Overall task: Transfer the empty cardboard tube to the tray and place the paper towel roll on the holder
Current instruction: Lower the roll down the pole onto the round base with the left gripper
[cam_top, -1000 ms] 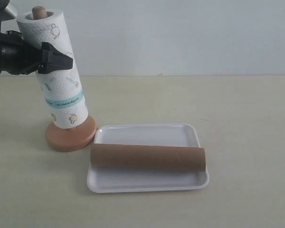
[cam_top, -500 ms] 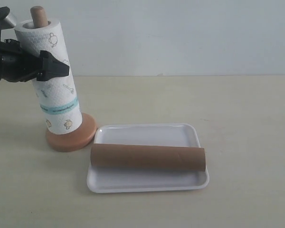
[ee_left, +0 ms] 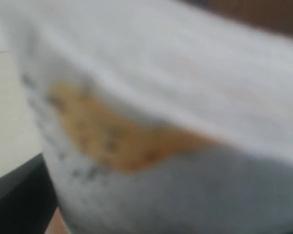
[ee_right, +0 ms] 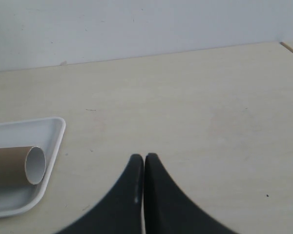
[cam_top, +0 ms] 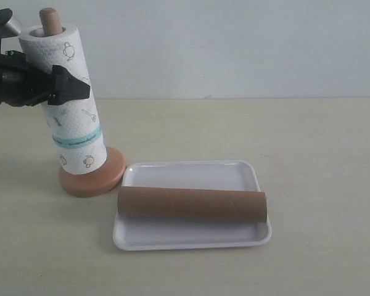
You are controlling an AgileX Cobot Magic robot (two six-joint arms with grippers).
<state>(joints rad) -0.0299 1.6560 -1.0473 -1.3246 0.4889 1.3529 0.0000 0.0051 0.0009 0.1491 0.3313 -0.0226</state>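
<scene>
The paper towel roll [cam_top: 75, 132], white with small prints and a teal band, sits over the holder's dowel [cam_top: 49, 18] and leans slightly. Its lower end is at the round peach-tan base of the holder [cam_top: 94, 179]. My left gripper [cam_top: 73, 85] is clamped round the roll's upper part, one black finger [cam_top: 71, 86] across its front. The left wrist view is filled by the blurred roll [ee_left: 161, 97]. The empty cardboard tube [cam_top: 191, 205] lies lengthwise in the white tray [cam_top: 191, 239]. My right gripper [ee_right: 144, 158] hovers shut over bare table beside the tray [ee_right: 19, 129] and the tube's end [ee_right: 35, 165].
A pale wall rises behind the table's far edge [cam_top: 246, 98]. Bare tabletop [cam_top: 320, 172] stretches to the right of the tray. The right arm does not show in the exterior view.
Since a second ago the roll has slid down the dowel toward the base, with my left gripper moving down and left. Over the last half second nothing has moved.
</scene>
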